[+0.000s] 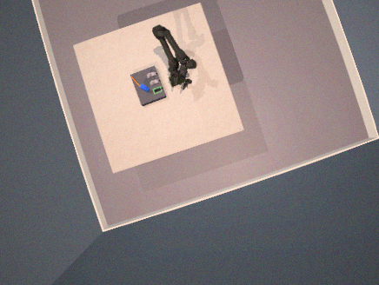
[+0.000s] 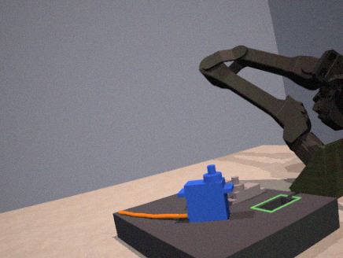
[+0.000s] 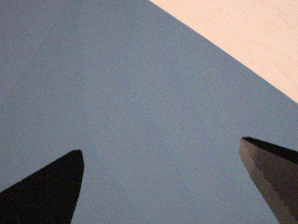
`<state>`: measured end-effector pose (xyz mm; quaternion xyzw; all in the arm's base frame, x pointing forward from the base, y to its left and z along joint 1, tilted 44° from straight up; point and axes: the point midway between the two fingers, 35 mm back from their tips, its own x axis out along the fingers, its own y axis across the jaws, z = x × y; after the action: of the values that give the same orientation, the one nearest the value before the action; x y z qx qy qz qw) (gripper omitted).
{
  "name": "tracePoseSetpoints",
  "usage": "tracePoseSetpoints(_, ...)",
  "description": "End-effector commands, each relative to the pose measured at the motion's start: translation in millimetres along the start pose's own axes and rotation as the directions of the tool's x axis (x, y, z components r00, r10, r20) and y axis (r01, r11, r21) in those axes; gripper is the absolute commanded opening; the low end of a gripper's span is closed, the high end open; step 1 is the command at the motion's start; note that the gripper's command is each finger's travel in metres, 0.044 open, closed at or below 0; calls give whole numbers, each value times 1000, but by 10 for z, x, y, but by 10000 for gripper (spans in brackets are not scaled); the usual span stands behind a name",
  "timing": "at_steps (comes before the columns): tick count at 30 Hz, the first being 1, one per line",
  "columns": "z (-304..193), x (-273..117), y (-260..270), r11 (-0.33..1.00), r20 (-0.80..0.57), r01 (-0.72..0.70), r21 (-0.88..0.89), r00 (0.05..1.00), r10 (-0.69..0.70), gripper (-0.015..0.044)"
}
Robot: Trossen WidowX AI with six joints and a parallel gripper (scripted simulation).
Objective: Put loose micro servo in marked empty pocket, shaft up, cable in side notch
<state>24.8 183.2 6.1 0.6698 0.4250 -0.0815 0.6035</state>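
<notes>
The blue micro servo stands upright on top of the dark deck, shaft up, beside the pocket and outside it. Its orange cable runs across the deck to the edge, away from the pocket. The green-outlined pocket is empty. My gripper is open, with nothing between the fingers. In the top view it appears to the right of the deck; its height is hard to judge. The fingertips cannot be made out in the exterior view.
Two pale servos sit in the deck in a row with the pocket; they show partly behind the blue servo in the exterior view. The deck rests on a pale square surface. The folded dark arm stands beside the deck.
</notes>
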Motion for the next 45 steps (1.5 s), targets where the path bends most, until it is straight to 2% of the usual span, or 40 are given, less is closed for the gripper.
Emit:
tracePoseSetpoints(1,-1,2,4,1000,3,0,4,1000,0,426)
tracePoseSetpoints(2,-2,7,12,1000,10,-2,12,1000,1,440)
tracePoseSetpoints(11,-34,132,170,976,139,-26,218,990,-5,440)
tracePoseSetpoints(20,-4,296,415,903,313,-118,412,950,-18,440)
tracePoseSetpoints(33,141,516,804,715,524,-316,624,848,-82,440)
tracePoseSetpoints(45,380,679,1157,516,670,-517,683,724,-162,440)
